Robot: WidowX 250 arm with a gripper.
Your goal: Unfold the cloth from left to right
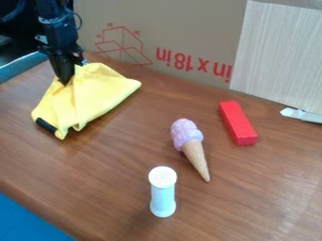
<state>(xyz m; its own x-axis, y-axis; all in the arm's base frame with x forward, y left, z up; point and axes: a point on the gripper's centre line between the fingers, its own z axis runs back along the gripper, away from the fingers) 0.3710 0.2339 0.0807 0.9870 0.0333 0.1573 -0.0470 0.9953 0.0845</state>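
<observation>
A brown wood-grain table runs across the camera view, with one upright cardboard sheet along its far side, bearing red print and a red line drawing. One pale, striped panel stands at the far right, in front of the cardboard. There are two blue patches: one blue surface in the near left corner, and one blue strip at the far left edge.

One yellow cloth lies on the far left part of the table, bunched and folded, its creases rising toward the gripper. It has one black tag at its near left corner. The one black arm comes in from the top left, and the gripper points down into the cloth's far left part, touching it; whether its pincer is wide or narrow, I cannot tell.

Four other things lie or stand to the right of the cloth: one toy ice cream cone near the middle, its tip toward the near side; one red block farther right, lying slantwise; one pale blue and white cylinder upright, nearer; and one whitish object at the right edge, partly cut off.
</observation>
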